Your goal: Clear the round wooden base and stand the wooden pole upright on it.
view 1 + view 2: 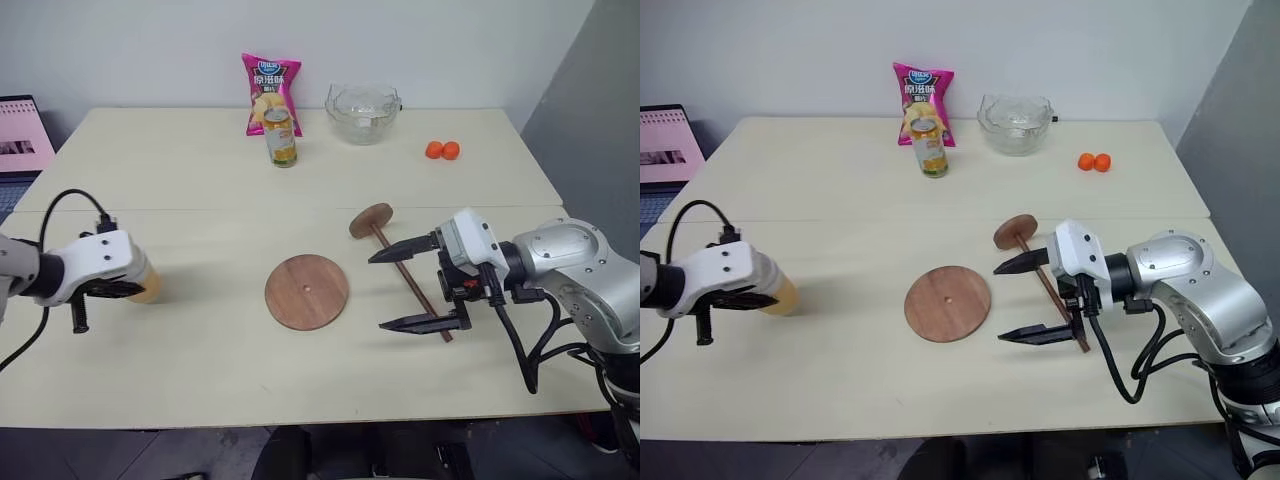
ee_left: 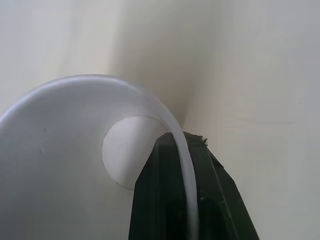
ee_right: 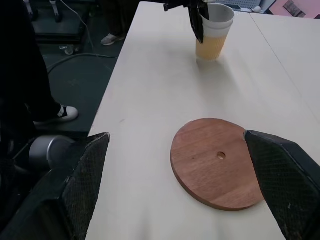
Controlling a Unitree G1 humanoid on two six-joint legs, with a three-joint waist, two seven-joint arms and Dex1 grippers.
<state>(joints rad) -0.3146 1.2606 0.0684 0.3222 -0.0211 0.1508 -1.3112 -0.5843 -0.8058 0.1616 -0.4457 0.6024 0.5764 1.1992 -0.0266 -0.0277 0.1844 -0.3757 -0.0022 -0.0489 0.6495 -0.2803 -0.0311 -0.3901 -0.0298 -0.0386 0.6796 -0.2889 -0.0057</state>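
Cream-coloured tabletop (image 1: 200, 380) fills most of the head view, two tables pushed together with a seam across the middle. At the far edge, upper centre, a clear glass bowl (image 1: 362, 112) stands just right of a pink crisp bag (image 1: 271, 92), with a yellow drink can (image 1: 282, 137) in front of the bag. Near the centre of the frame lies the round wooden base (image 1: 307, 291), flat, bare on top, its small centre hole showing. Just right of it the wooden pole (image 1: 405, 270) lies on its side, slanting from its fixed disc at centre-right down toward the lower right.

My right gripper (image 1: 408, 288) hovers over the pole, at centre right, its two black fingers spread wide with nothing between them; the upper finger crosses above the rod, the lower finger crosses near the rod's bare end. In the right wrist view the base sits between those fingers.

At the left edge my left gripper (image 2: 186, 165) is clamped on the rim of an empty white plastic cup (image 3: 215, 31) with an orange-tan band around its outside, well apart from the base. Two small oranges (image 1: 442, 150) rest at upper right.
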